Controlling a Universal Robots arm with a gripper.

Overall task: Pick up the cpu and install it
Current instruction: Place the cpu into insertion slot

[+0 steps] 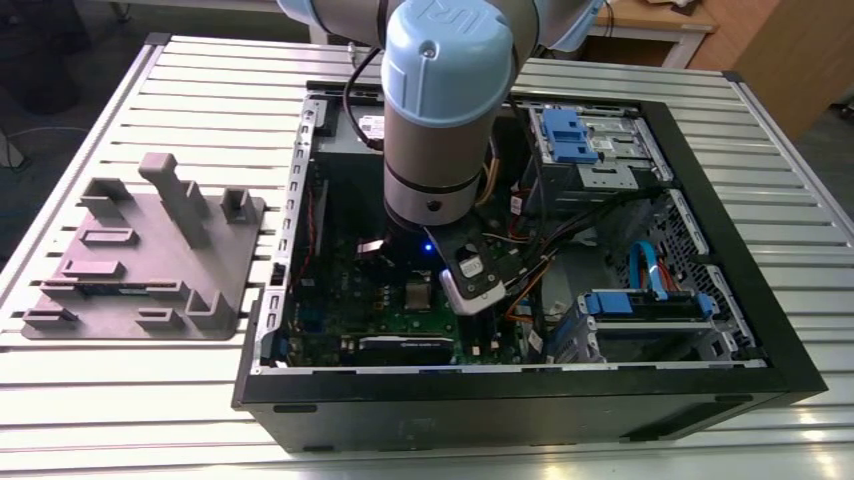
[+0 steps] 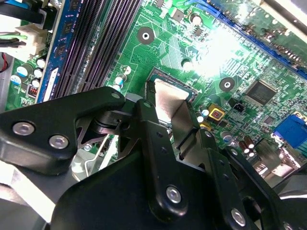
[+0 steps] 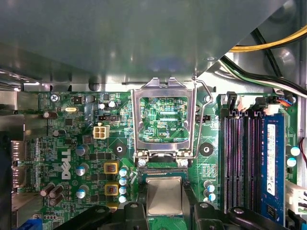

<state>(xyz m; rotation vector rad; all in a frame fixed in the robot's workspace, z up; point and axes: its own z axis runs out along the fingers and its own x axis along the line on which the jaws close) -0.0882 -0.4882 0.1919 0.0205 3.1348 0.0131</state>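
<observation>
The cpu [image 3: 164,195] is a small silvery square lying at the motherboard socket, just beyond the hinge of the open silver socket frame [image 3: 163,120]. In both wrist views my gripper [image 3: 165,211] straddles it, one black finger [image 3: 133,212] on each side. In the second wrist view the cpu [image 2: 167,98] shows between the fingers [image 2: 149,125], which close against its edges. I cannot tell whether it is fully seated. In the exterior view the gripper [image 1: 461,290] is low inside the open computer case [image 1: 747,300], over the green board.
Black memory slots [image 3: 244,158] and a blue stick run beside the socket. Cables [image 3: 268,45] and a metal drive cage [image 3: 120,43] hang close above. A grey plastic tray [image 1: 140,250] lies on the slatted table at the exterior view's left of the case.
</observation>
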